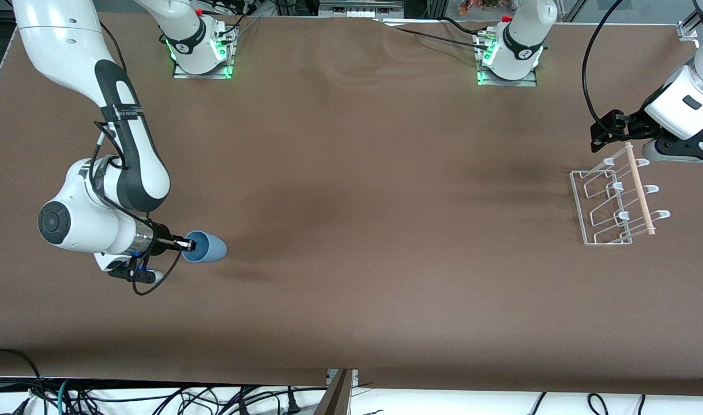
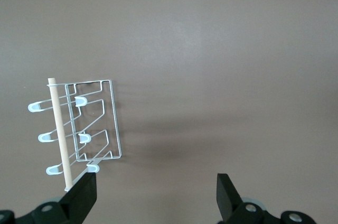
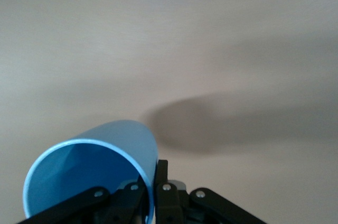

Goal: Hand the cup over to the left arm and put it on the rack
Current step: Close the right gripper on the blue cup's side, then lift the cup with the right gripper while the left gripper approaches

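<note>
The light-blue cup (image 1: pixel 208 246) (image 3: pixel 100 155) hangs on its side toward the right arm's end of the table, with its mouth turned to the right gripper (image 1: pixel 187 244) (image 3: pixel 157 182). That gripper is shut on the cup's rim, one finger inside and one outside. The cup is clear of the table. The white wire rack (image 1: pixel 611 202) (image 2: pixel 95 123), crossed by a wooden rod, stands toward the left arm's end. The left gripper (image 1: pixel 608 129) (image 2: pixel 157 197) hangs open and empty well above the rack's edge that faces the bases.
Brown cloth covers the table (image 1: pixel 363 230) between cup and rack. The arm bases (image 1: pixel 201 52) (image 1: pixel 510 57) stand along the edge farthest from the front camera. Cables (image 1: pixel 155 397) hang below the nearest edge.
</note>
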`<state>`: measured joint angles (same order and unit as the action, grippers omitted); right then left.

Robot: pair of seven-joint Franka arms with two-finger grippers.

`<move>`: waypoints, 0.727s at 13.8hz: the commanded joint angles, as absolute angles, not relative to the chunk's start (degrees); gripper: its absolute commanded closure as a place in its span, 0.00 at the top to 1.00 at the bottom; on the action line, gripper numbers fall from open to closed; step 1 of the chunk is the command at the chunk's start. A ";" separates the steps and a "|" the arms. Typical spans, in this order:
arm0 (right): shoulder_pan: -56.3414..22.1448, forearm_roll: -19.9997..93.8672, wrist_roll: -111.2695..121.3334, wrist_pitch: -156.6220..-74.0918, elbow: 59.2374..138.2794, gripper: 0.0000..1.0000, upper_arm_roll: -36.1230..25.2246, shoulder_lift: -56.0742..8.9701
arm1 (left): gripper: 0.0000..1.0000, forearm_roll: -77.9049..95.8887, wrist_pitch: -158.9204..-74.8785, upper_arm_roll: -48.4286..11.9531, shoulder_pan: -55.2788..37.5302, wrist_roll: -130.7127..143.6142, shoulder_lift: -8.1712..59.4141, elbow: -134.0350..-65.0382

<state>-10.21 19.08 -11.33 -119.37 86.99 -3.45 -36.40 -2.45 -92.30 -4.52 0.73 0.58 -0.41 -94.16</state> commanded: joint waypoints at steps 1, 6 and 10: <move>-14.14 22.75 -22.20 -118.56 84.30 0.00 -1.16 -36.21 | 1.00 -2.99 -91.41 -4.39 0.35 -0.18 -0.79 -93.52; -14.85 30.75 -39.61 -118.56 78.32 0.00 9.12 -36.12 | 1.00 -2.99 -91.41 -4.39 0.35 -0.18 -0.79 -93.52; -14.85 34.18 -50.43 -119.27 74.54 0.00 17.82 -36.12 | 1.00 -2.99 -91.32 -4.48 -0.43 -0.53 0.52 -93.25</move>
<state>-15.79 32.16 -46.59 -119.44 76.31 14.04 -36.19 -2.45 -92.26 -4.55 0.66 0.52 -0.36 -94.17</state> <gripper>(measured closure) 0.952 0.000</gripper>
